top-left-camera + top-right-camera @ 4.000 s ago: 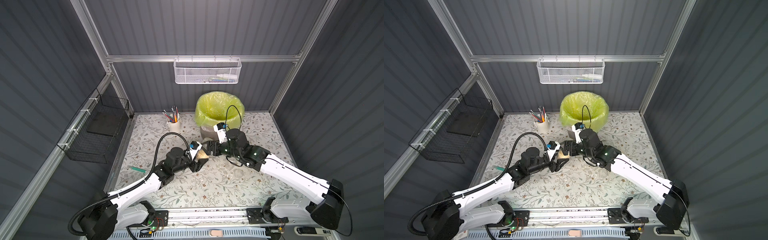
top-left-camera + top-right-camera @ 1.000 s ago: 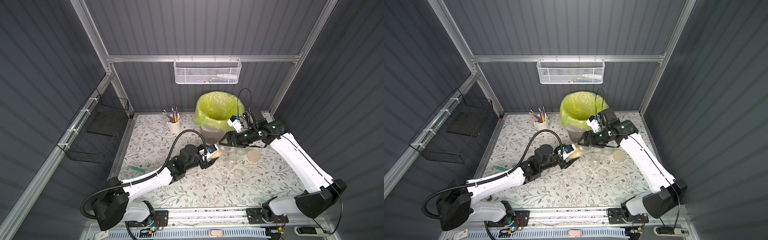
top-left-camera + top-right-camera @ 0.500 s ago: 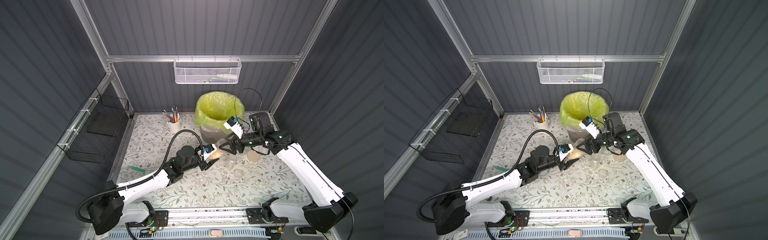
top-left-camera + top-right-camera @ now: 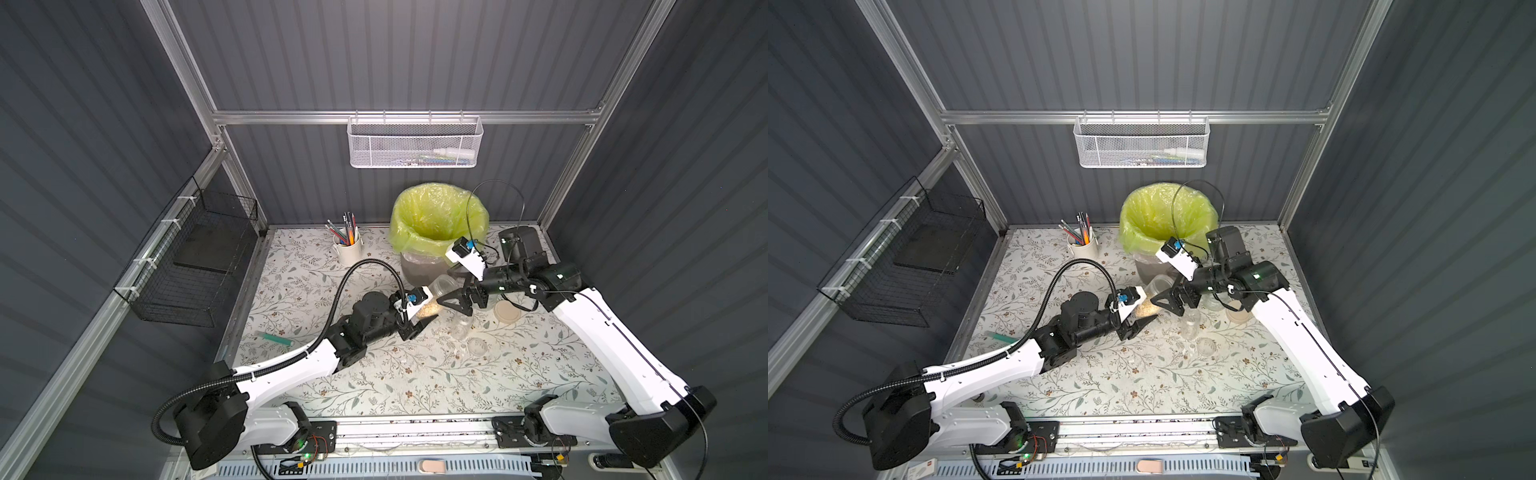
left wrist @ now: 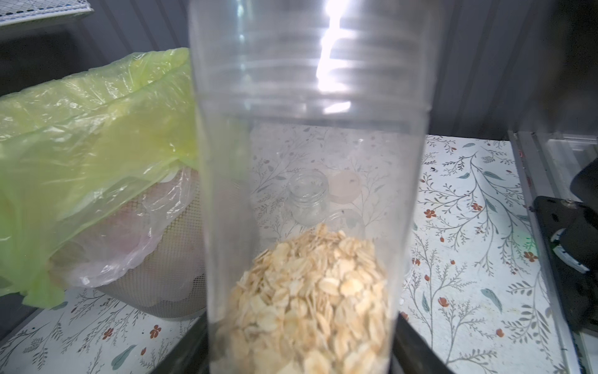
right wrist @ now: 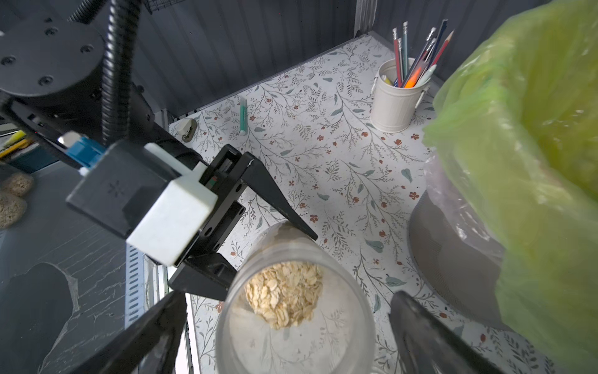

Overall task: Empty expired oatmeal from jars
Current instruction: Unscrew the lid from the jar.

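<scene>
Within the last second the right hand [image 4: 451, 291] has swung in from in front of the bin [image 4: 399, 237], and its jaws have spread wide. They now stand open on either side of the mouth of the held jar [image 4: 441, 287]. They hold nothing, and the right wrist view suggests they are just clear of the glass. The left hand [image 4: 1144, 315] is clamped round the base of that jar, holding it tilted above the bench [image 4: 374, 374] with its mouth raised toward the right hand. The oatmeal [image 4: 428, 308] sits heaped at the jar's bottom end. The beige lid [image 4: 508, 311] lies on the bench near two empty jars [image 4: 460, 328]. The jar is therefore uncapped and, I judge, ready for a handover or for tipping into the bin.
</scene>
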Robot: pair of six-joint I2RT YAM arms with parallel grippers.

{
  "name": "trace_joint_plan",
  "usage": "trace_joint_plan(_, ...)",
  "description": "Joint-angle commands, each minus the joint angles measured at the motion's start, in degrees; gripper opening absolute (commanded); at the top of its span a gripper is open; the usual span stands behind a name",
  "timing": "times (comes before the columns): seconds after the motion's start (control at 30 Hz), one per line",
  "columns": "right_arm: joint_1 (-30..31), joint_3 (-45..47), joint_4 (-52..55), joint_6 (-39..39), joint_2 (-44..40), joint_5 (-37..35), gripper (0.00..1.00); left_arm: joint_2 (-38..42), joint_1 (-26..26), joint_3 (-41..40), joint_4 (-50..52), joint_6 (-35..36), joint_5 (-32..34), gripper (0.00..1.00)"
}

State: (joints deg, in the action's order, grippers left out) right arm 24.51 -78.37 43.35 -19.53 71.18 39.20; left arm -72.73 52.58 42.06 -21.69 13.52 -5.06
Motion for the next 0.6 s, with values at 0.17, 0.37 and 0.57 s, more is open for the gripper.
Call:
trace_joint_plan(0.17, -1.06, -4.24, 5.84, 10.56, 0.89, -1.82, 0.99, 1.87, 0.18, -1.0, -2.71, 1.31, 4.02, 0.19)
trace_joint_plan(0.37, -1.17, -5.66, 3.37, 17.71, -0.79, -3.32, 0.99, 1.38, 0.16, -0.81, -1.88, 1.77, 4.09, 0.19)
trace_joint_plan(0.57, -1.58, -13.12, 7.06, 36.25, 1.22, -8.01, 0.96, 1.76, 0.16, -1.0, -1.64, 2.59, 5.18, 0.18)
